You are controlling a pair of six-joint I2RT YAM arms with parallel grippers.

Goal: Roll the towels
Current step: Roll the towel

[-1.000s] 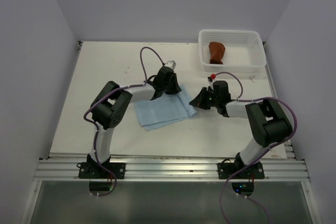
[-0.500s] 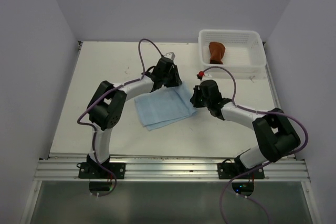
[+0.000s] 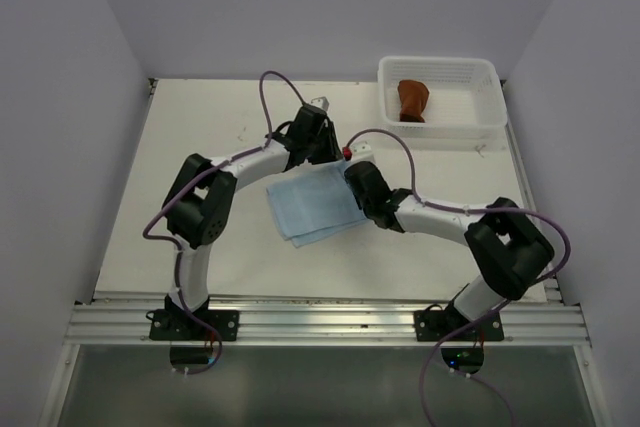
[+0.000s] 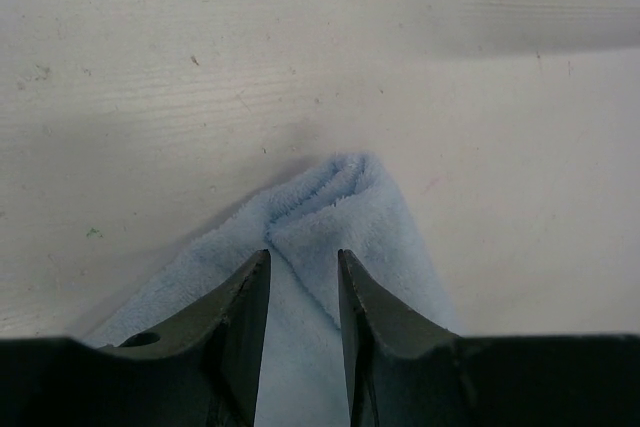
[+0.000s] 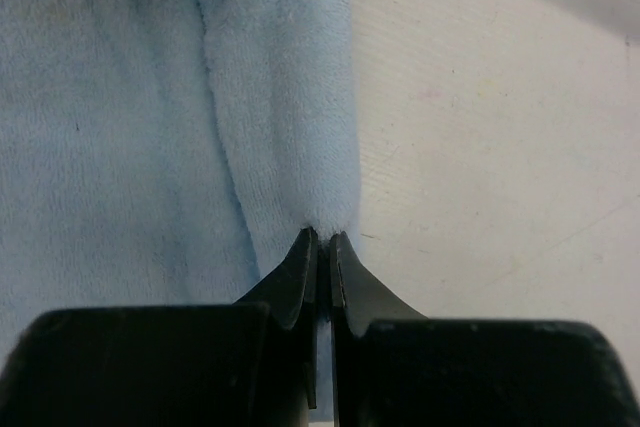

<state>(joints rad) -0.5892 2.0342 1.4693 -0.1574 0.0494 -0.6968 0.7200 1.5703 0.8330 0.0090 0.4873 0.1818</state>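
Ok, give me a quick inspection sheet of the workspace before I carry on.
Surface: white table, a few faint marks.
Job's things: blue towel flat at centre, right edge folded over; brown towel in the white basket, far right corner.
Clutter: nothing seen beyond the basket.
Hands: left hand open over a towel corner; right hand shut on the towel's edge.
Cables: purple cables looping in the air, one per side.
Surroundings: plain walls; metal rail at near edge.
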